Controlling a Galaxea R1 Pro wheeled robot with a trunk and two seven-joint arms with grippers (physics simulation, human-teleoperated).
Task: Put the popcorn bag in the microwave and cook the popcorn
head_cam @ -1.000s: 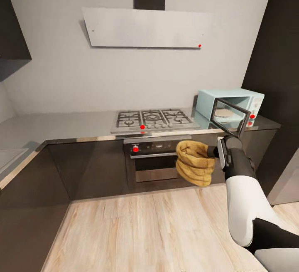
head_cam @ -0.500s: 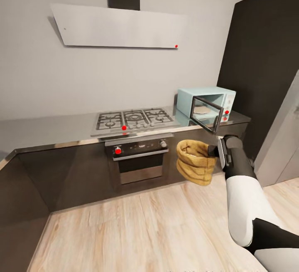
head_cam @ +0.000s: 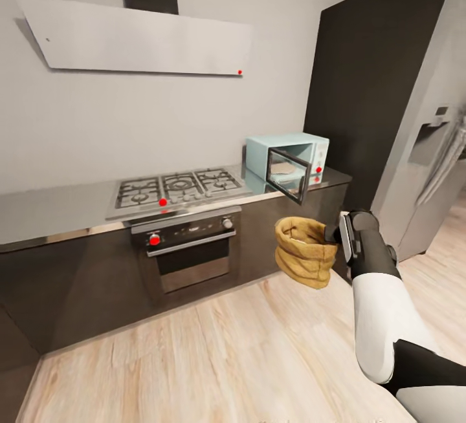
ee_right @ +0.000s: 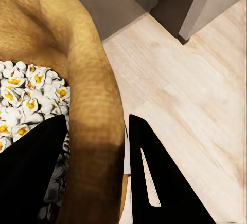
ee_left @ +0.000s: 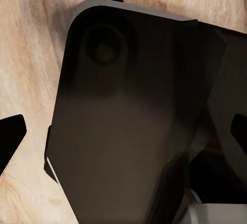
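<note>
The tan-brown popcorn bag hangs in the air in front of the lower cabinets, and my right gripper is shut on its rolled rim. In the right wrist view one black finger is inside the bag and the other is outside, with the rim pinched between them. Pale whitish popcorn with yellow centres fills the sack. The mint-blue microwave stands at the right end of the grey countertop, its dark glass door swung open. My left gripper is open above a dark part of the robot.
A gas hob lies on the counter over a dark built-in oven. A range hood hangs above them. A tall dark cabinet and a grey fridge stand right of the microwave. Wood floor stretches below.
The whole head view has swung to the right, so the hob, oven and microwave sit further left and the fridge has come in. The bag stays in my right gripper.
</note>
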